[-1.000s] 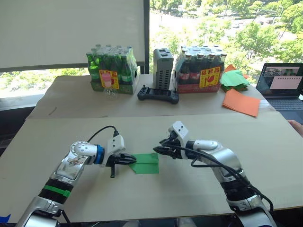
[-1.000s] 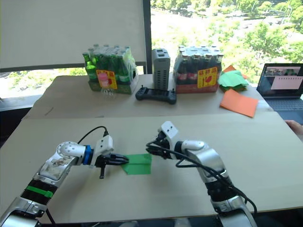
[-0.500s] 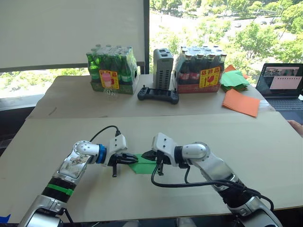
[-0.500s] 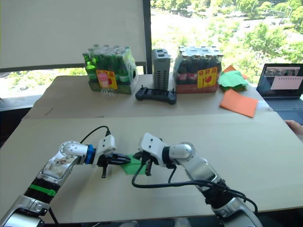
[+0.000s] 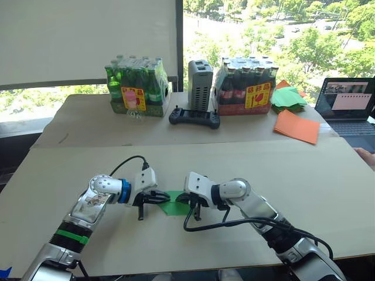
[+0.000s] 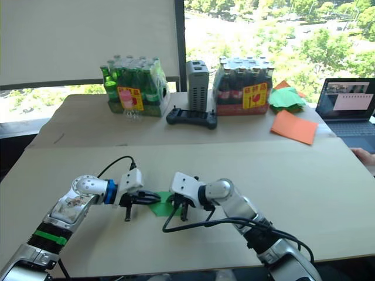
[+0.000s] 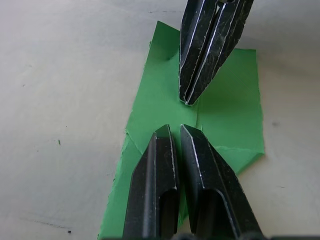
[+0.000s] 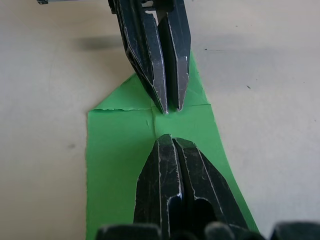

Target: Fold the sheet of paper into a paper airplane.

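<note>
While the thin bright green sheet of paper [image 7: 220, 115] lies flat on the pale tabletop [image 5: 246, 164] between both arms, the left gripper [image 7: 176, 131] and right gripper [image 8: 171, 140], each clenched, press nose to nose along its long centre crease, equally near.

bright daylight from the window [image 5: 275, 35] at 12 o'clock, trees outside washed out, pale table [image 5: 328, 193] evenly lit, soft short shadows under the arms, wrist views sharp, slight glare on bottle wrap [image 5: 246, 82]
</note>
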`<state>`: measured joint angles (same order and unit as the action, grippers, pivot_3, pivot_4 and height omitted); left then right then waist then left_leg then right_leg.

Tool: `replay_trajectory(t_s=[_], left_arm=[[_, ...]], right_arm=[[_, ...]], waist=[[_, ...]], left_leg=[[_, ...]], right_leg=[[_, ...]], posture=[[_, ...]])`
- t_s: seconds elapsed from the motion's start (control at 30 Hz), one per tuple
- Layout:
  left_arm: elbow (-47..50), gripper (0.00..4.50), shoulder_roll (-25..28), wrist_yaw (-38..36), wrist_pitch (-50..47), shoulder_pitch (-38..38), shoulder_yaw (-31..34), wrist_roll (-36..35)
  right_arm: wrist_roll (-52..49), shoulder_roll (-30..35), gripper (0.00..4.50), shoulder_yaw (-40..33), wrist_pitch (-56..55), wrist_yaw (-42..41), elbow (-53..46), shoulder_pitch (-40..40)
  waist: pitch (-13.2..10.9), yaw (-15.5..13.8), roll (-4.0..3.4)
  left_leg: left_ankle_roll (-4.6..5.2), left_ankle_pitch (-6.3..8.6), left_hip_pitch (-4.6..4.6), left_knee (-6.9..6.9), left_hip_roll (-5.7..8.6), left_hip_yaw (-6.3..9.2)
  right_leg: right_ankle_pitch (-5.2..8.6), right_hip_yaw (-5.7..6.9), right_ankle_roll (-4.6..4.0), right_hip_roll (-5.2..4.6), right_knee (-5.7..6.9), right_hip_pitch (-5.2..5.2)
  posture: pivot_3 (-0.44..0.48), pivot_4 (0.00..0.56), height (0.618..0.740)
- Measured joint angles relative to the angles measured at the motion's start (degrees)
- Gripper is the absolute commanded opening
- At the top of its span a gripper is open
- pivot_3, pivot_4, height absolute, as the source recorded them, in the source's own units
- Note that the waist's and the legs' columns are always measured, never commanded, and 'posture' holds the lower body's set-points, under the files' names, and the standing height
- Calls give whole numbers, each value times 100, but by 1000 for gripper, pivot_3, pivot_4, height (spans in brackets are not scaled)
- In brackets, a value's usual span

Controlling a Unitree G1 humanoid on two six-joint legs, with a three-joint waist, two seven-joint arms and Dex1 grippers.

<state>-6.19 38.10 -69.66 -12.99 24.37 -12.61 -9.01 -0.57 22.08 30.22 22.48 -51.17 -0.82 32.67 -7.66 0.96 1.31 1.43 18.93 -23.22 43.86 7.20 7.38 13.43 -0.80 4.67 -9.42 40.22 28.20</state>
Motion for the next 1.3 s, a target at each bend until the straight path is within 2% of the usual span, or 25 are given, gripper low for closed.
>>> replay_trajectory(t_s=[0.5,1.1,1.3], left_arm=[[-15,306,0,53,130,-2,-56,76],[-138,306,-1,44,281,56,-120,95],[-170,306,-3,32,285,95,-134,97]], right_arm=[[165,170,8,-7,178,-86,-152,-41],[86,1048,8,-538,700,-158,-1094,-713],[-95,1117,8,-710,791,-174,-1214,-820]], waist=[[16,-16,0],[29,-41,4],[30,-60,5]], left_leg=[[0,0,5,1,1,0],[1,1,9,1,1,0],[2,1,7,2,1,0]], right_leg=[[0,0,0,-1,-1,-7],[0,0,0,-3,-4,-15],[0,0,1,-3,-8,-16]], posture=[[0,150,675],[0,150,675],[0,150,675]])
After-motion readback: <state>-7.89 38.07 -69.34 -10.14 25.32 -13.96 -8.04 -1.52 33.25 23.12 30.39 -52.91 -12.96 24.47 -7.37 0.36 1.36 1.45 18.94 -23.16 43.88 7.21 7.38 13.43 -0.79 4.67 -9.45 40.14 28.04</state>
